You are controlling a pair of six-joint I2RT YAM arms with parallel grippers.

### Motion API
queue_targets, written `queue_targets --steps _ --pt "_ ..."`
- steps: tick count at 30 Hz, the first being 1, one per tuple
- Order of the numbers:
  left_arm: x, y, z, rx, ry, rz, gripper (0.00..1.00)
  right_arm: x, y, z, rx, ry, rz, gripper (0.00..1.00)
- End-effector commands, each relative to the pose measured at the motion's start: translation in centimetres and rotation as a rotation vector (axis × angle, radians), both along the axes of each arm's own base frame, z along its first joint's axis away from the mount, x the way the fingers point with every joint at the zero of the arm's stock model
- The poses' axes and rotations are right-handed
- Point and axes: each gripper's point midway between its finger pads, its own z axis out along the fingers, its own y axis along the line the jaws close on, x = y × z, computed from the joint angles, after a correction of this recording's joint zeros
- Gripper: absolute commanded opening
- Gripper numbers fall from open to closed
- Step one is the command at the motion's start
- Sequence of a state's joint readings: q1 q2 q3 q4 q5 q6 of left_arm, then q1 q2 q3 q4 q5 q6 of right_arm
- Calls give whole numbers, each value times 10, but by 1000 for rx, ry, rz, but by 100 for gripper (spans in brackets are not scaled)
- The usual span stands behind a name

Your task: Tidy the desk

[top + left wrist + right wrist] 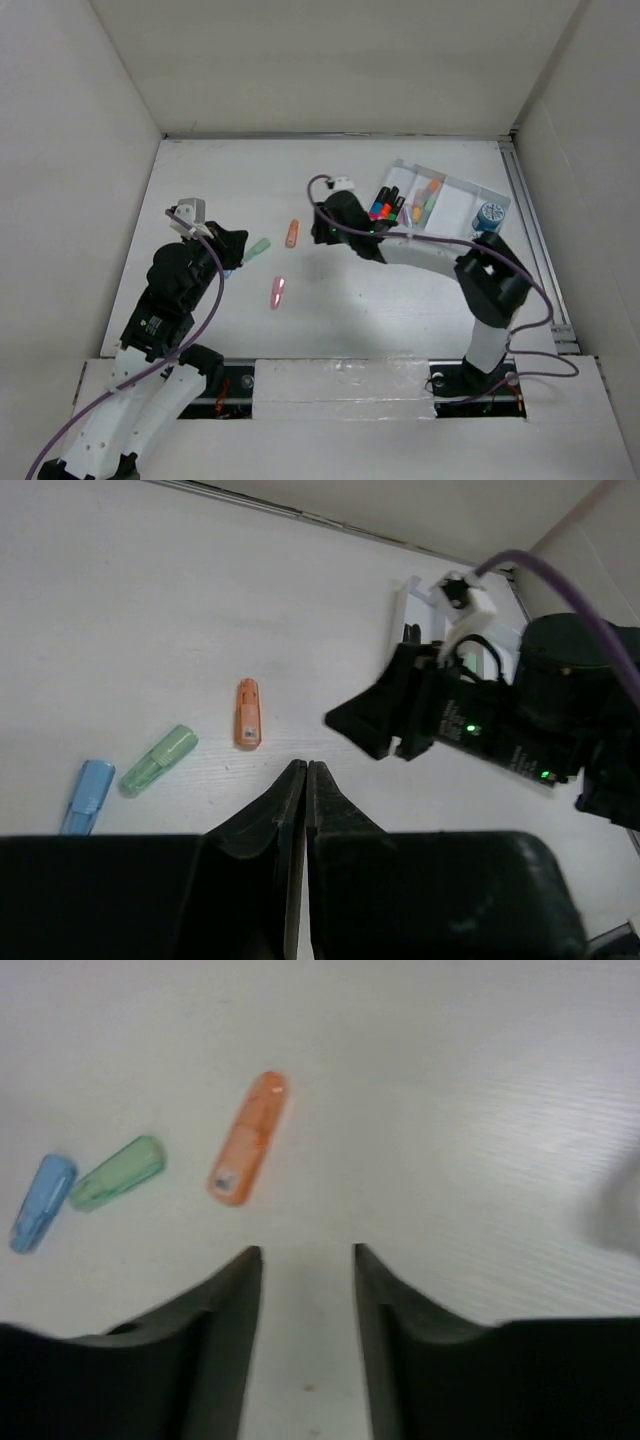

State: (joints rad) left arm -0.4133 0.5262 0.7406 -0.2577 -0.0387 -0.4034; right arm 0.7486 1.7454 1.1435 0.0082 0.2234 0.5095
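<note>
- The desk [400, 300] lies white under both arms, with four small plastic caps loose on its left half.
- Left gripper [305, 780] — fingers pressed together, nothing between them, close to the blue cap [88, 792] and green cap [160, 759].
- Right gripper [305, 1260] — fingers spread and empty, just short of the orange cap [247, 1152].
- The pink cap [278, 292] lies nearer the arm bases.
- The compartmented tray [462, 207] holding markers sits at the far right.

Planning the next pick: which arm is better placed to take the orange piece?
Right, probably: right gripper is open with the orange piece just ahead of its fingertips; left gripper is shut.
</note>
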Motion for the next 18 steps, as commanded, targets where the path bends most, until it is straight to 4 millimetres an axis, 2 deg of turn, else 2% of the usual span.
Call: queue_targets --steps 1,3,4,5,6,8,9,10,12,15,18 --pt "3 -5 5 0 -26 -20 0 14 57 7 -21 -62 49 54" --pt "3 -2 6 -1 -32 -6 0 8 71 -6 -91 -42 78 64" --pt "3 -1 7 -3 -33 -3 0 13 74 -10 -104 -43 73 65" --pt "2 -1 8 -5 -33 0 2 19 86 -12 -116 -47 77 65" --pt "2 1 8 -3 -35 8 3 20 85 -18 -150 -33 73 65" --pt "2 1 9 -7 -39 8 5 28 98 -25 -175 -31 75 65" --pt "1 1 10 -10 -42 8 6 30 99 -35 -204 -12 77 65" --pt "1 1 10 -10 -42 8 6 30 99 -35 -205 -12 77 65" --pt "0 2 11 -10 -47 11 7 34 102 -48 -233 8 73 63" --pt "0 2 13 -11 -53 8 8 30 111 -59 -263 16 84 61" --pt "0 2 13 -13 -54 5 8 27 106 -70 -319 33 66 57"
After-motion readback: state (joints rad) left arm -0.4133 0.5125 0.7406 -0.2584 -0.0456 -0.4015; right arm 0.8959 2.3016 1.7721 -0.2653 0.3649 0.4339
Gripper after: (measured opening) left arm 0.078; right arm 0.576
